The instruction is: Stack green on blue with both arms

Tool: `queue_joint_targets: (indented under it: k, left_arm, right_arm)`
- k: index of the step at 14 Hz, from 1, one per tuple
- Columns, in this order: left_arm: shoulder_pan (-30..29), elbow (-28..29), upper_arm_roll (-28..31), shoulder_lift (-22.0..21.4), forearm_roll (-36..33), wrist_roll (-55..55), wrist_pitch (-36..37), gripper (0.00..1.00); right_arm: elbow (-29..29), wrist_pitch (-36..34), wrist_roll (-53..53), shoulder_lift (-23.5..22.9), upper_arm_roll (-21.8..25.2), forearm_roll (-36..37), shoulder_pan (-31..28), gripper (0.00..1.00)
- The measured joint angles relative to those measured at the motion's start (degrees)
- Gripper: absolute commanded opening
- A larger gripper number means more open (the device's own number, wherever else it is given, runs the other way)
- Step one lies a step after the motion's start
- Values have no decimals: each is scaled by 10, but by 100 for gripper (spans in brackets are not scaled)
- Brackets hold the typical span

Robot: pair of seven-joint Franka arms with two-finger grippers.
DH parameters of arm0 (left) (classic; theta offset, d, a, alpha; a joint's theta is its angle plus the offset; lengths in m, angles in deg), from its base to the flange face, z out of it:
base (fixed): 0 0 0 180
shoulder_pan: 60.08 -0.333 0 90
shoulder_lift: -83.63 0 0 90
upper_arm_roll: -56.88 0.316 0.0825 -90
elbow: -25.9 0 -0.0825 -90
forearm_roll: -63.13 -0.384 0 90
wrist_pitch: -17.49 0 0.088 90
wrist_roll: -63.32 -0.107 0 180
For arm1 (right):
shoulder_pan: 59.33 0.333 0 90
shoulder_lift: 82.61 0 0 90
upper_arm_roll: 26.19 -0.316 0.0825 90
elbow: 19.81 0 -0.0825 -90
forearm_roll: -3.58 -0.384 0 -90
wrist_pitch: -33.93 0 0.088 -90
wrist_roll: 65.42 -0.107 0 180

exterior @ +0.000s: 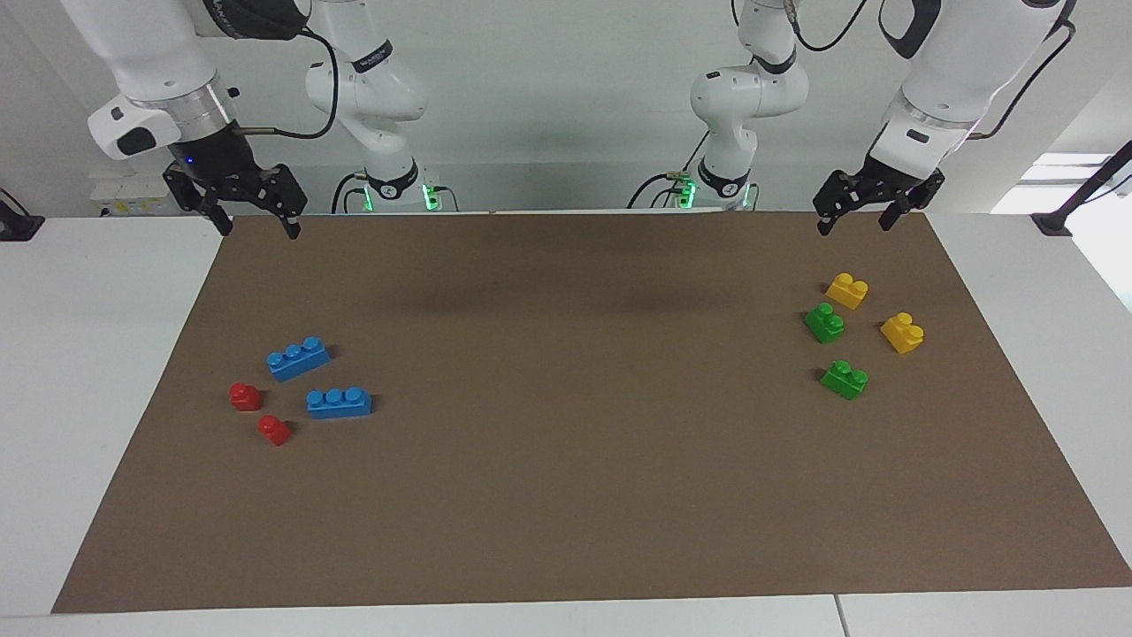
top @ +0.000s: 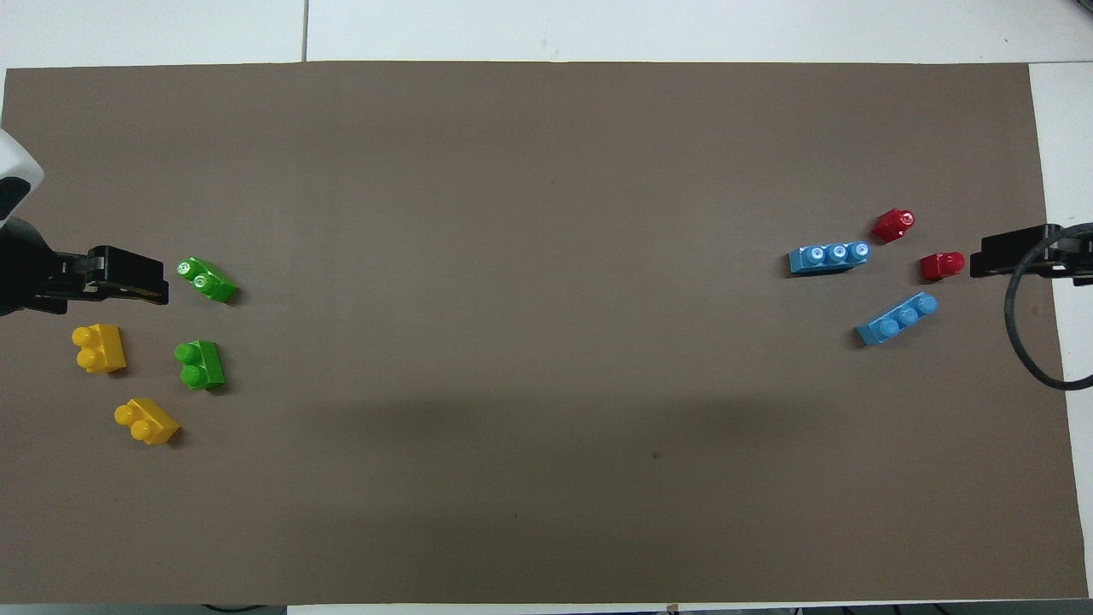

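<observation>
Your left hand (exterior: 853, 218) is hanging at the upper right of the facing view, over the edge of the brown mat (exterior: 566, 495) nearest the robots, with its fingers standing apart and nothing between them. In the overhead view that same hand (top: 162, 286) is showing at the middle left edge of the frame. Your right hand (exterior: 258, 226) is hanging at the upper left of the facing view, over the mat's corner, its fingers also spread wide and gripping nothing; in the overhead view it (top: 982, 256) is poking in at the middle right edge.

Moving outward from your left hand, two green bricks are sitting on the mat at the right of the facing view: one green brick (exterior: 824, 323) to the left of the two yellow ones, and the other green brick (exterior: 845, 379) lower in the frame. A yellow brick (exterior: 846, 289) is lying just above them and a second yellow brick (exterior: 902, 333) is lying toward the right edge.

Moving outward from your right hand, two blue bricks are lying at the left of the facing view, well apart from the green ones: one blue brick (exterior: 298, 357) angled, and the other blue brick (exterior: 339, 402) just below it. Two small red bricks are sitting beside them, one red brick (exterior: 245, 395) and another red brick (exterior: 274, 430). The white surface (exterior: 97, 354) is showing around the mat.
</observation>
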Motion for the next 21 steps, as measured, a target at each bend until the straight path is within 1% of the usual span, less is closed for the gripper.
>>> queue_joint_targets:
  k: [12,17,21]
  left_arm:
    - [0,0,1,0,0,0,0,100]
    - [0,0,1,0,0,0,0,100]
    - [0,0,1,0,0,0,0,100]
  right_arm:
    - [0,10,-7,0,-1,0,0,100]
    - [0,26,-128,0,-1,0,1,100]
    - [1,26,-257,0,-2,0,2,100]
